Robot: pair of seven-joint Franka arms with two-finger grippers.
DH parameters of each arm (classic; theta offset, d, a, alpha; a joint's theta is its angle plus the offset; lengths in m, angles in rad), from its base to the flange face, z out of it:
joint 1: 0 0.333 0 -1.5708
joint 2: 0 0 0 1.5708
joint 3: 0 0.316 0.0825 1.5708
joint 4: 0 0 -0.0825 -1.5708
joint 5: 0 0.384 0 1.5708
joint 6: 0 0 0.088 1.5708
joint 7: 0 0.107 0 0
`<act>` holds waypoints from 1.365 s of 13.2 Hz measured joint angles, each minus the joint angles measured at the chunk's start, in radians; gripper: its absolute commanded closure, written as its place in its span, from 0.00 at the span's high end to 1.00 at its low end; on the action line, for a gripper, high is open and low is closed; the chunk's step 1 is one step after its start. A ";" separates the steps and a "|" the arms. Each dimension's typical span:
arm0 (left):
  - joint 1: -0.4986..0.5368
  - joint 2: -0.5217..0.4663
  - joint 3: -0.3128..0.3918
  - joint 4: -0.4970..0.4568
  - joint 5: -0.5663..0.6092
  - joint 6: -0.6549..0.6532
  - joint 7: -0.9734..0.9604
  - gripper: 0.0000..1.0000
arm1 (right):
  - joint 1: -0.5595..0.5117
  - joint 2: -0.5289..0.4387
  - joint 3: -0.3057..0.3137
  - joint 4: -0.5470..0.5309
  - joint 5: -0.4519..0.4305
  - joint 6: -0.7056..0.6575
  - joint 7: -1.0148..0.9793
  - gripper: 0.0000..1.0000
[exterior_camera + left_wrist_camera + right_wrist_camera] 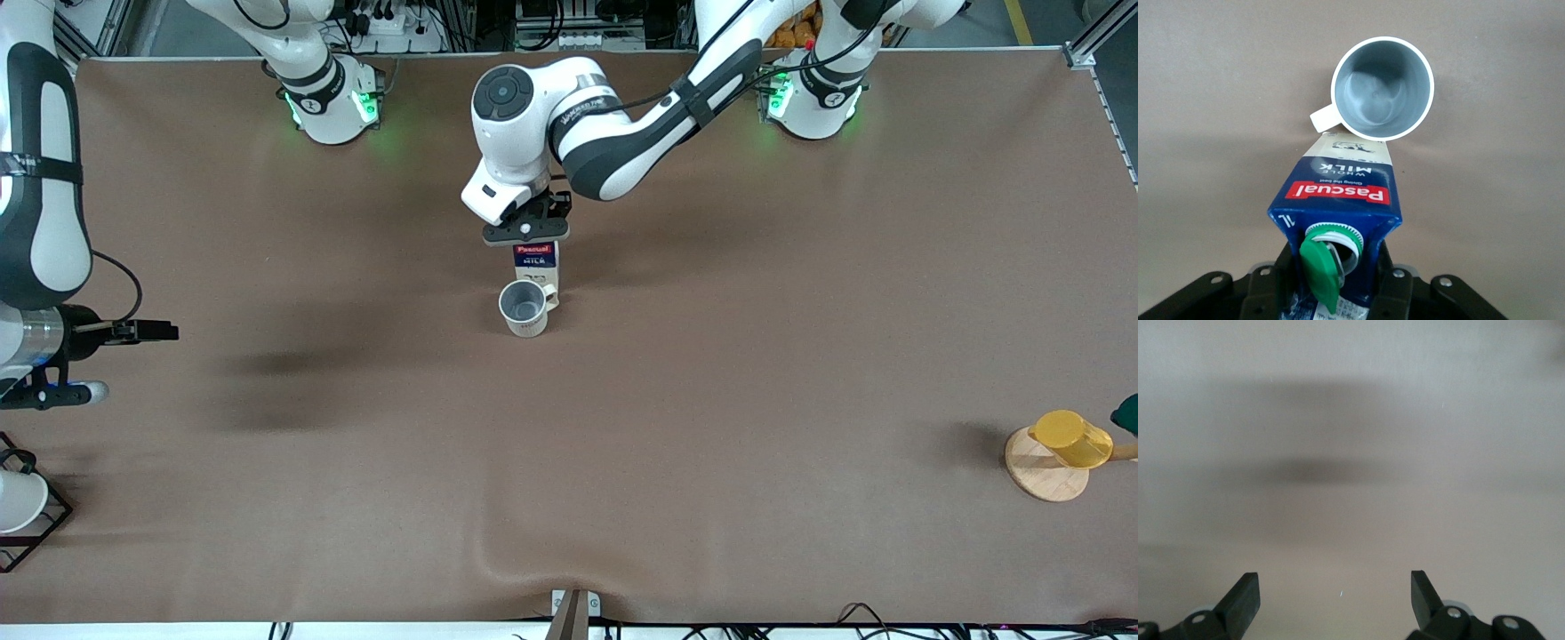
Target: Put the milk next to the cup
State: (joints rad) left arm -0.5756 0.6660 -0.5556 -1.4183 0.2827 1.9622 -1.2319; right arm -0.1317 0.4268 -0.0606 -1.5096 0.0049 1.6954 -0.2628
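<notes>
Gripping the milk (535, 256) beside the empty cup (523, 307), left end effector (526, 229); right end effector (1335, 600) waits open.

The milk (535, 258) stands just beside the cup (523, 308), farther from the front camera, under the left gripper (526, 228).

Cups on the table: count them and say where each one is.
3. Cream-white mug with grey inside mid-table, beside the milk carton; yellow cup on wooden stand, left arm's end; white cup in black wire rack, right arm's end.

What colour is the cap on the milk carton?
Green; the milk's cap shows best in the left wrist view.
</notes>
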 measured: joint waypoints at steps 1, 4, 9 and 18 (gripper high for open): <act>-0.005 0.003 0.000 0.005 0.000 0.000 0.000 0.49 | 0.000 -0.003 0.003 0.000 0.000 0.024 -0.021 1.00; -0.015 0.007 0.001 0.011 0.000 0.000 0.000 0.50 | 0.009 -0.038 0.013 -0.005 -0.001 0.103 -0.067 1.00; -0.015 0.013 0.003 0.018 0.000 0.000 0.000 1.00 | 0.059 -0.173 0.019 -0.039 -0.001 0.006 -0.053 1.00; 0.006 -0.072 0.005 0.071 0.000 -0.045 0.000 1.00 | 0.080 -0.366 0.020 -0.050 0.051 -0.184 0.050 1.00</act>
State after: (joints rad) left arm -0.5700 0.5936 -0.5505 -1.3473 0.2828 1.9175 -1.2318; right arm -0.0516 0.0605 -0.0404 -1.5600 0.0556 1.5115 -0.2126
